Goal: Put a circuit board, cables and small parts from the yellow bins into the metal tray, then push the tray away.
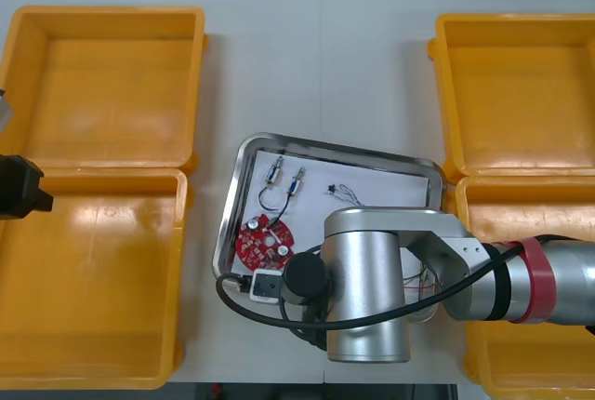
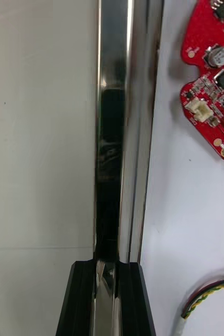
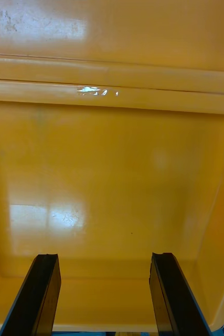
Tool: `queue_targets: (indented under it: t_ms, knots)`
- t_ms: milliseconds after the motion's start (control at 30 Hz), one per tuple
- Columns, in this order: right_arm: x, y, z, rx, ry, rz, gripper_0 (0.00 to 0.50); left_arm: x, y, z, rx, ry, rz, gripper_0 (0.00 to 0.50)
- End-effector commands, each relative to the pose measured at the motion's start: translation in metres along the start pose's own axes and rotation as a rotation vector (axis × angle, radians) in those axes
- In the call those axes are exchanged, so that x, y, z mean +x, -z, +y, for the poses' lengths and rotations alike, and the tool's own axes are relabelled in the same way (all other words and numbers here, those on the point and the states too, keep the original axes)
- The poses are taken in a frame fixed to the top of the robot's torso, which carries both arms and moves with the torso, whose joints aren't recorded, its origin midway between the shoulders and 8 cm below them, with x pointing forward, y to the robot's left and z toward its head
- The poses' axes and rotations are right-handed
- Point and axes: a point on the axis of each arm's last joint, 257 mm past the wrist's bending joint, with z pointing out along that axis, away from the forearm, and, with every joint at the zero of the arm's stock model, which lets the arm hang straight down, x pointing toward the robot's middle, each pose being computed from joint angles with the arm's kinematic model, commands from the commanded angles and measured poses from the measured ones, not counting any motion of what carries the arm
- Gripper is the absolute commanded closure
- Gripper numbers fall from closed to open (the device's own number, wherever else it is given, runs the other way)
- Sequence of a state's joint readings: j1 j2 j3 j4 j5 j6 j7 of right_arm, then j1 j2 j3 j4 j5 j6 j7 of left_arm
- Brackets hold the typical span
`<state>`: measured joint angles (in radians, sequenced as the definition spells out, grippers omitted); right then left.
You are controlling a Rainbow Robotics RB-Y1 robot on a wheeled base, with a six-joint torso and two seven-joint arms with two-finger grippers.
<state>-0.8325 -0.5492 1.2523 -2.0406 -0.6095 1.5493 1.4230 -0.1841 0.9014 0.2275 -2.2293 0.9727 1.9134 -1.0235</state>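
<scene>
Right jaws closed on rim of metal tray (image 2: 112, 131), one finger outside over desk (image 2: 38, 131), other inside over white lining (middle of near edge of tray in front view). Round red circuit board (image 2: 214, 79) lies in tray just beside gripped rim. Red and yellow cable (image 2: 209, 294) near it, also in tray. Small metal parts (image 1: 276, 174) and black cable (image 1: 344, 191) toward far side of tray. Left jaws open, spread apart above floor of left-side yellow bin (image 3: 112, 173).
</scene>
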Motion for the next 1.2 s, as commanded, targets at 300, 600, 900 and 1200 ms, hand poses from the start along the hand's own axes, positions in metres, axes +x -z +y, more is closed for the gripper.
queue_targets:
  t_ms: [300, 600, 900, 1200]
  knots:
    - [-0.016, 0.005, -0.001, 0.03, 0.062, -0.031, 0.5, -0.006, 0.015, 0.017, -0.058, -0.085, -0.034, 0.0]
    - [-0.015, 0.005, -0.001, 0.032, 0.072, -0.027, 0.5, -0.006, 0.015, 0.017, -0.058, -0.085, -0.034, 0.0]
    - [-0.016, 0.008, -0.006, 0.053, 0.08, -0.035, 0.5, -0.006, 0.015, 0.017, -0.058, -0.085, -0.034, 0.0]
    - [-0.025, 0.015, -0.005, 0.058, 0.134, -0.054, 0.5, -0.006, 0.015, 0.017, -0.058, -0.085, -0.034, 0.0]
